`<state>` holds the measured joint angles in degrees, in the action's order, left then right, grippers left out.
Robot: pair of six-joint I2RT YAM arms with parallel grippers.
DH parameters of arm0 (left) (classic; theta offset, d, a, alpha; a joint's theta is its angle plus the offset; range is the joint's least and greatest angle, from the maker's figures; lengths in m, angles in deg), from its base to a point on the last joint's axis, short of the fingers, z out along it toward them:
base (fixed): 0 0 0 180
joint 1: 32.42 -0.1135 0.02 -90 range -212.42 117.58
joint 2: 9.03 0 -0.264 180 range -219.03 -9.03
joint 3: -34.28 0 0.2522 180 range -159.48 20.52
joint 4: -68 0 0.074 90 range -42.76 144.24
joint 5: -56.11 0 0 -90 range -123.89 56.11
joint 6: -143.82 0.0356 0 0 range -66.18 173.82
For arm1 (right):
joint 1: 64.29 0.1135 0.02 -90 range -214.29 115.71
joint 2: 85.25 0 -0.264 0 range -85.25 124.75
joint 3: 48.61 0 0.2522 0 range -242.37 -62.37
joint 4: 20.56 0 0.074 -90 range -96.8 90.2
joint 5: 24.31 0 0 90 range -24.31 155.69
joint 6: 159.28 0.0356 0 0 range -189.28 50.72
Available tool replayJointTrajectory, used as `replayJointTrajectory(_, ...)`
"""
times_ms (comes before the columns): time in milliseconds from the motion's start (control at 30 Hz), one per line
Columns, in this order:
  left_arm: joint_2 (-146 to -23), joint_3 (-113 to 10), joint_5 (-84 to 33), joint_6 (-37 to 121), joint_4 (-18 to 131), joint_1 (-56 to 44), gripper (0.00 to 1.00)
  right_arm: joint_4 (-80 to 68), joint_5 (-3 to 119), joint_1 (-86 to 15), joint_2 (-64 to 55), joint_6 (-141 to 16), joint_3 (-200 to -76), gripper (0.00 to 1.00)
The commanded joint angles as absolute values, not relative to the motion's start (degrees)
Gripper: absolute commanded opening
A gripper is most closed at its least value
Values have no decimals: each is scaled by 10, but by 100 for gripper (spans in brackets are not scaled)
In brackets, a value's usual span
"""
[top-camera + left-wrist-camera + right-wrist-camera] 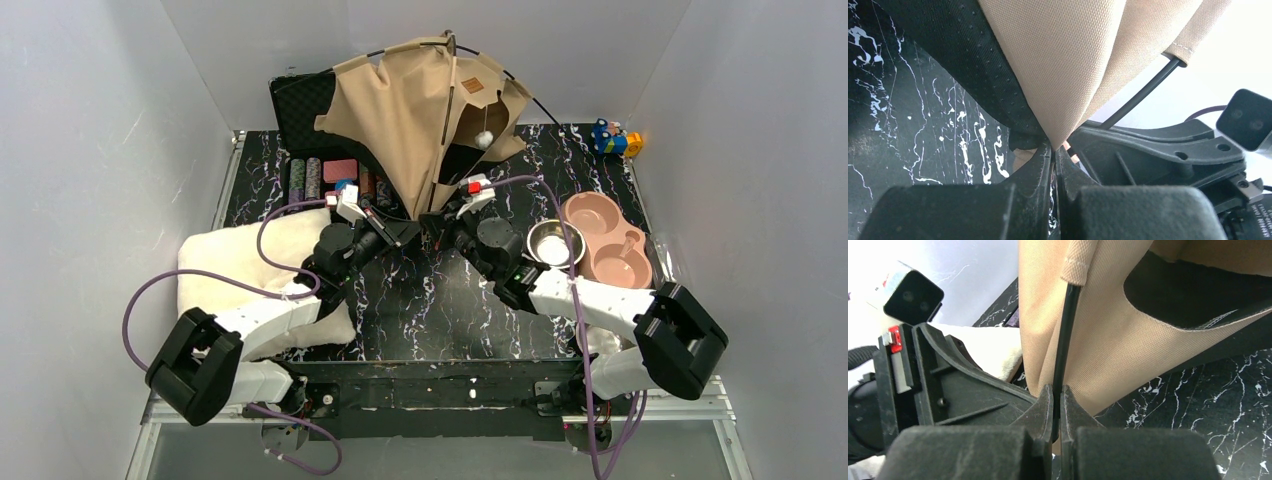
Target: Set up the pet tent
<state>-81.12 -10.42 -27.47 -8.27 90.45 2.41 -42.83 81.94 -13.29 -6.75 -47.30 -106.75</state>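
Observation:
The tan canvas pet tent point(420, 110) stands half collapsed at the back middle of the table, with thin black poles, a brown label patch point(471, 85) and a white pom-pom point(484, 139). My left gripper point(398, 228) is shut on the tent's lower corner; in the left wrist view its jaws pinch the tan fabric point(1068, 75). My right gripper point(437, 222) meets it from the right and is shut on a black pole point(1064, 340) where it leaves the fabric sleeve. The tan canvas point(1108, 340) takes up the upper middle and right of that view.
A fluffy cream cushion point(240, 265) lies front left under my left arm. An open black case point(310, 110) with poker chips sits behind the tent's left side. A steel bowl point(555, 240) and pink double dish point(610, 240) stand at the right, a small toy point(615, 140) at the back right.

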Motion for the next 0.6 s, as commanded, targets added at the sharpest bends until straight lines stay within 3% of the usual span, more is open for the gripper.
replayJointTrajectory(0, -770, -112, -233, -103, 892, 42, 0, -540, 916, -126, -68, -545, -1045, 1)
replayJointTrajectory(333, -768, -134, -243, -126, 876, 41, 0, -611, 979, -79, -70, -579, -1005, 1)
replayJointTrajectory(567, -786, -151, -257, -122, 865, 41, 0, -548, 992, -51, -103, -529, -977, 1)
